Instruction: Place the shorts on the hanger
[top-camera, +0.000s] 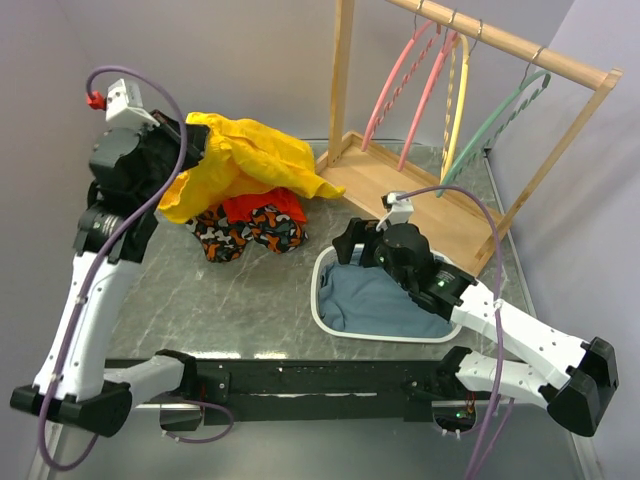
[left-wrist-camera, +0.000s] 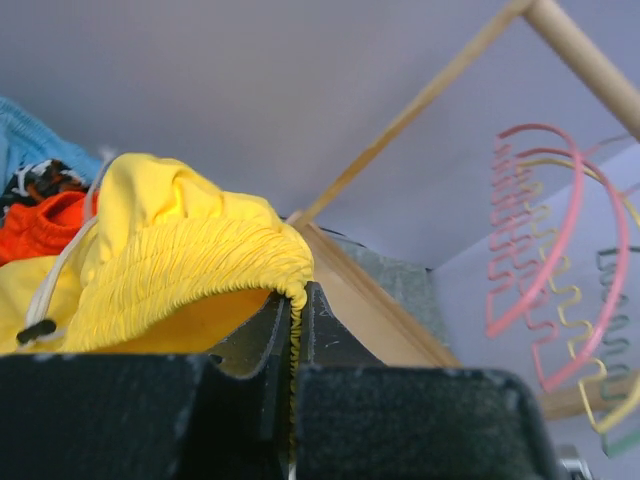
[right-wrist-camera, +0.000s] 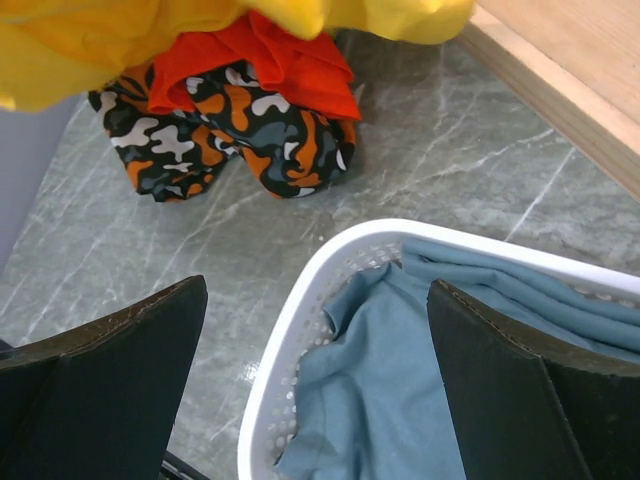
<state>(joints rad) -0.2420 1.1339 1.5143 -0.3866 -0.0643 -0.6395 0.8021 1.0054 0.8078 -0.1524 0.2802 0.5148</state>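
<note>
The yellow shorts (top-camera: 245, 158) hang lifted at the back left, their hem draped over an orange-red garment (top-camera: 262, 207). My left gripper (top-camera: 188, 143) is shut on the shorts' elastic waistband (left-wrist-camera: 215, 260); the band is pinched between the two black fingers (left-wrist-camera: 325, 335). The teal-green hanger (top-camera: 495, 122) hangs at the right end of the wooden rack and shows faintly at the right edge of the left wrist view (left-wrist-camera: 618, 300). My right gripper (top-camera: 350, 245) is open and empty, hovering over the far-left rim of a white basket (right-wrist-camera: 290, 330).
The wooden rack (top-camera: 500, 40) also carries two pink hangers (top-camera: 400, 80) and a yellow hanger (top-camera: 458, 95). The basket (top-camera: 322, 300) holds a blue-grey cloth (top-camera: 385, 300). A camouflage-patterned garment (top-camera: 245, 230) lies under the orange-red one. The rack's base board (top-camera: 400, 185) lies behind the basket.
</note>
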